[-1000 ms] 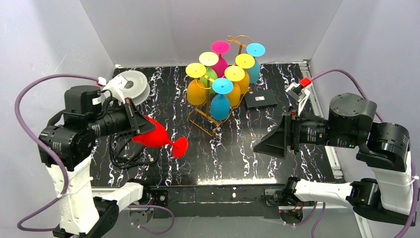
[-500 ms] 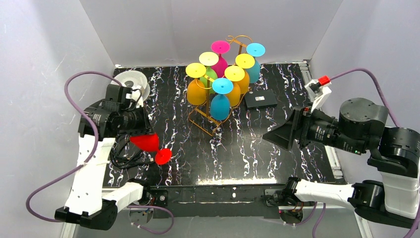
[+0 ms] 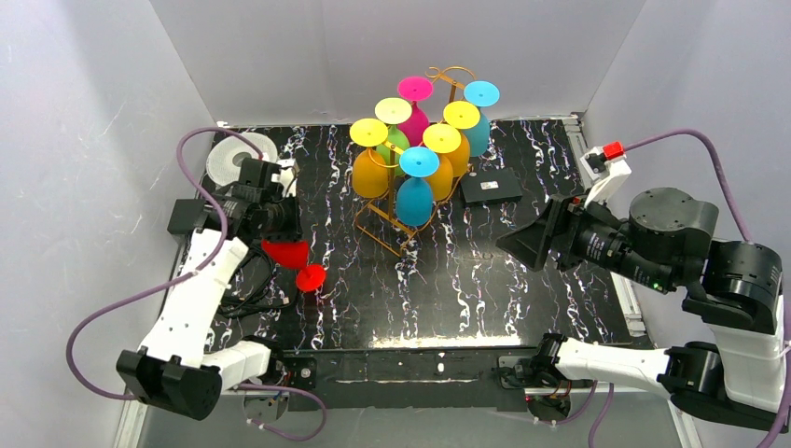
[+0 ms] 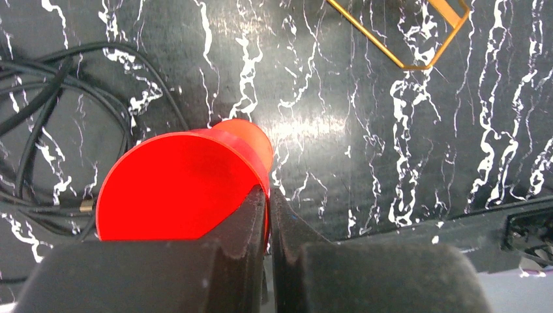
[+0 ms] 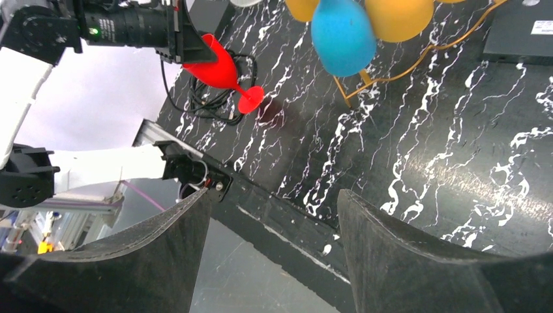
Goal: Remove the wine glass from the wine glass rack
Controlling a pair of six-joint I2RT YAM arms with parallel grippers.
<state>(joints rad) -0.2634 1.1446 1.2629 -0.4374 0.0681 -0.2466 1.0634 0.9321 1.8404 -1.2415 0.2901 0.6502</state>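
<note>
Aim for the bare black marbled tabletop (image 3: pixel 485 280) left of centre, well apart from the wine glass rack (image 3: pixel 452 86) at the back with 7 glasses hanging on it foot-up. Leave the right claw (image 5: pixel 272 195) parked at the right, spread wide and empty. Bring the red wine glass (image 3: pixel 284 252), already off the rack and pinched at the bowl wall by the tightly closed left claw (image 4: pixel 267 202), from its tilt to upright before lowering, landing the foot (image 3: pixel 311 277) flat and clear of the black cable coil (image 4: pixel 39 85) just beside it. Open only once settled, then back straight out to avoid tipping it. Look to the top view for the whole layout: rack, both arms, the landing spot at front-left. Go to the right wrist view for the side profile missing from above: tilted stem, foot seemingly just above the tabletop, though cannot tell for sure. Check the left wrist view for the smallest detail, hidden elsewhere: 2 fingers (image 4: pixel 235 228) nearly together with the red rim between them.
</note>
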